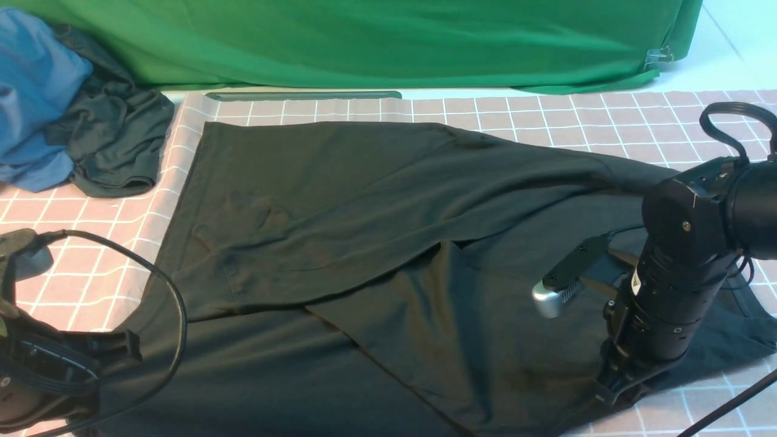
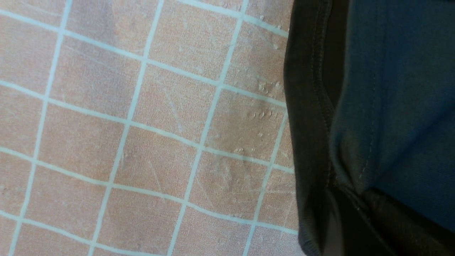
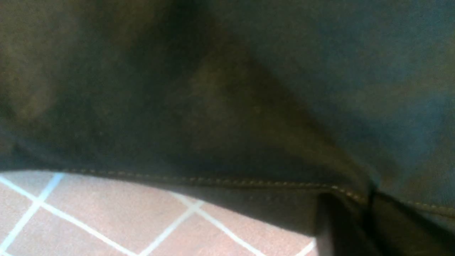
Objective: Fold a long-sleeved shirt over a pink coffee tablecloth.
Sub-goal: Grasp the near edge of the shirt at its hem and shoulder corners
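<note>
1. You have the large black cotton long-sleeved shirt (image 1: 364, 200) lying spread on the wide dusty-pink, white-gridded coffee tablecloth (image 1: 546, 115). Overlapping folds cross diagonally at the shirt's middle.
2. Your left hand (image 2: 359, 197) is closed on the shirt's stitched hem at its near left edge, raised above the tablecloth.
3. Your right hand (image 3: 369, 202) is closing on a stitched edge at the shirt's near right side, with fabric drawn into the pinch.
4. Left of the shirt's far corner, a crumpled blue garment (image 1: 30, 91) and a smaller dark grey garment (image 1: 115, 139) lie touching. A plain bright green cloth (image 1: 364, 42) hangs behind.
</note>
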You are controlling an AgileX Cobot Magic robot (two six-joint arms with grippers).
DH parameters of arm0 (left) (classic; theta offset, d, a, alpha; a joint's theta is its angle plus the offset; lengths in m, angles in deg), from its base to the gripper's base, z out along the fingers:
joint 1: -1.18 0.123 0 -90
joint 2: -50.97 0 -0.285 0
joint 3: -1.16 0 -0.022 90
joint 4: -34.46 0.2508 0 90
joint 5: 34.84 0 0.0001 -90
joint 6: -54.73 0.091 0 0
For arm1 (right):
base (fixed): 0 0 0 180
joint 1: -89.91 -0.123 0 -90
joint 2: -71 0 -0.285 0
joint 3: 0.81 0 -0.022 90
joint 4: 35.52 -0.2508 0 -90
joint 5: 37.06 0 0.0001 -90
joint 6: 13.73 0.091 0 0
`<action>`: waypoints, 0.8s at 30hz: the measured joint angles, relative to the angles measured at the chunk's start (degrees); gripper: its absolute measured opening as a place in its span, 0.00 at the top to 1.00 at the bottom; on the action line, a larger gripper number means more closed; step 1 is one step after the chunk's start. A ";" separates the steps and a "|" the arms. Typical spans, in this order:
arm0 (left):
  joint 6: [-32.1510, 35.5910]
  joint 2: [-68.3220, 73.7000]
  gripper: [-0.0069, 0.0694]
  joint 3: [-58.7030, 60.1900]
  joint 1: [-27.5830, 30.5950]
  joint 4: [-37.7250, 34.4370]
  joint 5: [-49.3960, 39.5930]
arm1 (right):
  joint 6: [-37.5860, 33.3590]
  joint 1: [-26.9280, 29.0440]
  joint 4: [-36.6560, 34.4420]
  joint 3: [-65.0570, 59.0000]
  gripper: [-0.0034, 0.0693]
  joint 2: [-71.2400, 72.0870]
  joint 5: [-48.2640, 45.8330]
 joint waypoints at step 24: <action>0.11 0.00 0.87 0.00 0.00 0.00 -0.82 | 2.97 0.00 0.85 -0.99 0.60 6.32 -6.38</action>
